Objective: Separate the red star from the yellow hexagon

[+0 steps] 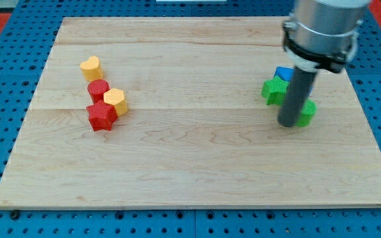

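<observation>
My tip (288, 123) rests on the wooden counter (197, 165) at the view's right, touching the left side of a green block (306, 113), with a green star (274, 90) and a blue block (284, 73) just above it. I carry no hand, only this rod, so nothing is held. Well apart, at the view's left, the red star (101, 116) touches the yellow hexagon (116, 100) on its upper right. A red cylinder (98, 88) sits just above them, and a yellow heart (91, 67) beyond that.

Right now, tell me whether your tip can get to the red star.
Probably yes. My tip sits by the green blocks at the view's right; bare board lies between it and the red star.
</observation>
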`<control>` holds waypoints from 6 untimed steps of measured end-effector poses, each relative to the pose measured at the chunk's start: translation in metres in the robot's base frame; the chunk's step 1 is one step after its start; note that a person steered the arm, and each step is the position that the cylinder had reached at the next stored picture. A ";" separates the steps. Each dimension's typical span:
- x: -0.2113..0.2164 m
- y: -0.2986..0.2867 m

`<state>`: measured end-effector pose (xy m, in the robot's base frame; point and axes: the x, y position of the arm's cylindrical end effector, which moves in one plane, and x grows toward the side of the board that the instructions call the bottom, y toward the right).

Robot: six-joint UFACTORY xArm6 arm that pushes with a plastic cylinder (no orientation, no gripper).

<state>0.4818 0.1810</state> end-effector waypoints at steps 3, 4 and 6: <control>-0.022 0.062; 0.036 0.022; 0.071 -0.173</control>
<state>0.5526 0.0084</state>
